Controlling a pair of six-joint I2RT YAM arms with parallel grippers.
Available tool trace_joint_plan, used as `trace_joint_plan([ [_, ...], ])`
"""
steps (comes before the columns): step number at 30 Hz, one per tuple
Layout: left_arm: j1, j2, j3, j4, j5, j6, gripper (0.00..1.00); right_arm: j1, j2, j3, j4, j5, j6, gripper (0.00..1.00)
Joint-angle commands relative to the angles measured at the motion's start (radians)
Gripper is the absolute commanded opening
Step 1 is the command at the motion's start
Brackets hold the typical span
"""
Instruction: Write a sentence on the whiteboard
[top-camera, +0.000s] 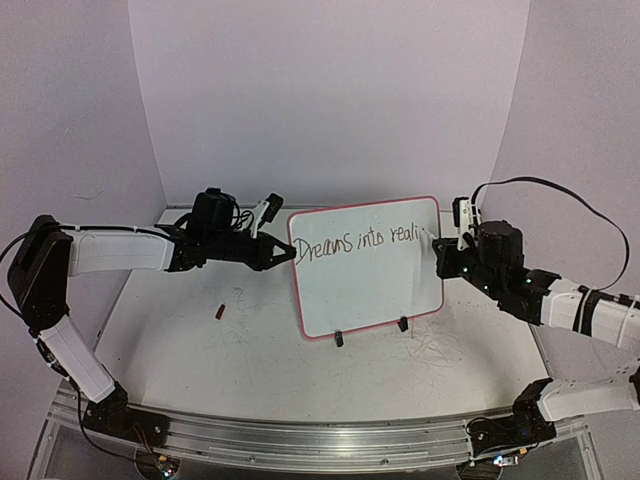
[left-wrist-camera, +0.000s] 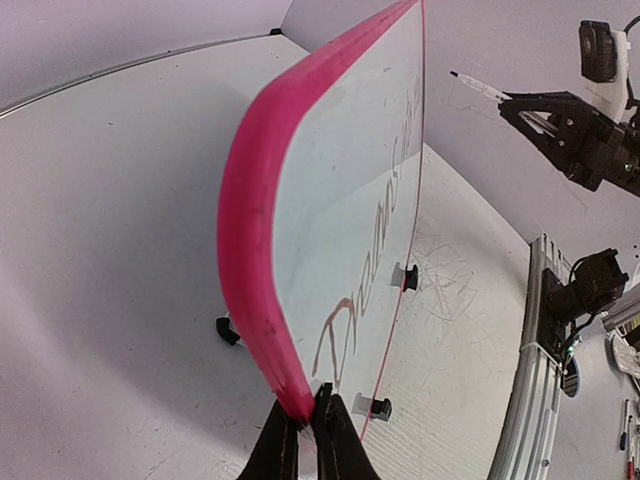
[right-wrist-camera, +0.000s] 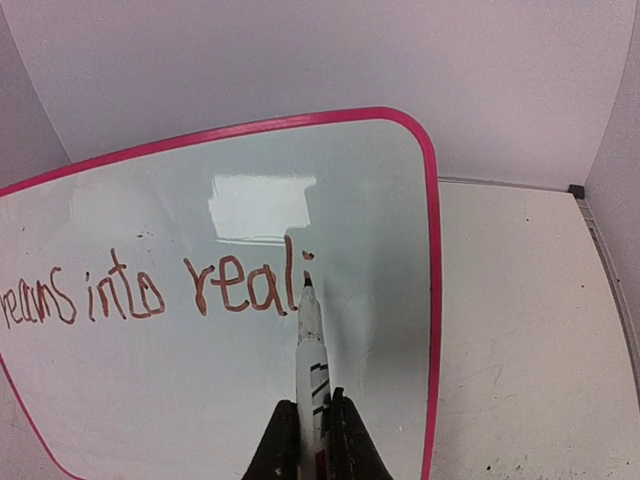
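The right pincer (right-wrist-camera: 312, 415) is pressed together on the lower barrel of a slim white marker with a black tip (right-wrist-camera: 310, 335). The tip points just below the dot of the last "i". The left wrist view suggests it is just clear of the surface, though I cannot be sure.

The left pincer (left-wrist-camera: 307, 410) pinches the rounded left edge of the small glossy whiteboard with a thin pink-red frame (top-camera: 370, 290). The board stands nearly upright on small black clip feet (top-camera: 339, 338) in the middle of the scuffed white tabletop (top-camera: 200, 350), between the two arms. The sentence (top-camera: 358, 242), one line of thin handwriting near the top edge, reads "Dreams into reali", so it looks unfinished.

The board is probably light and stiff. On such small feet it would likely tip or skid under pen pressure, so the frame edge is a sensible place to steady it. The glossy face is slippery and smears, so it should stay untouched. The marker is light and smooth, and a firm low grip suits it.
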Motion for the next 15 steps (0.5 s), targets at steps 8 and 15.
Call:
trace_joint_plan([
  [8,-0.020,-0.007,-0.011,-0.037,-0.029,0.070,0.00,-0.011,0.036,0.034,0.006,0.023,-0.045,0.00],
  [15,-0.020,-0.009,-0.014,-0.037,-0.031,0.072,0.00,-0.017,0.048,0.048,0.009,0.019,-0.066,0.00],
])
